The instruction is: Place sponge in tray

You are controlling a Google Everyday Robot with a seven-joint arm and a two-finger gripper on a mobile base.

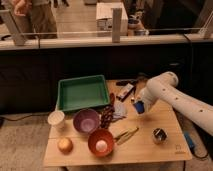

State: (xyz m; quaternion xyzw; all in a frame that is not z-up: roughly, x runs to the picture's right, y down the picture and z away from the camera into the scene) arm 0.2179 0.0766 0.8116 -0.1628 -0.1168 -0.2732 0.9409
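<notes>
Camera view
Worktop: a light wooden table [150,147] with a dark counter front behind its far edge.
Arm: a white tube-shaped robot arm [176,99] reaches in over the right edge, sloping towards the middle of the worktop.
Gripper: the gripper [137,104] sits at the arm's end, over the middle of the worktop and slightly towards the far edge, to the right of the tray.
Hold: the gripper is nearly shut; it cannot be told whether it grasps anything.
Sponge: a small pale block-shaped sponge [139,108] lies just left of the gripper's tip, outside the tray and clear of its right wall.
Tray: a green rectangular plastic tray [82,94] lies at the far left corner, its floor bare.
Packets: a dark and white box lies by the far edge between the tray and the gripper. A dark crumpled bag [108,115] lies just in front of the tray's right corner.
Bowls: a purple round bowl [86,120] stands in front of the tray. An orange round bowl [92,139] stands near the front edge with a white ball [101,145] inside.
Cup: a white cup [56,119] stands at the left edge, beside the purple bowl.
Fruit: an orange round fruit [64,145] lies at the front left corner.
Others: a thin yellow-green object [126,134] lies just right of the orange bowl. A small dark round can [159,135] stands towards the front right corner.
</notes>
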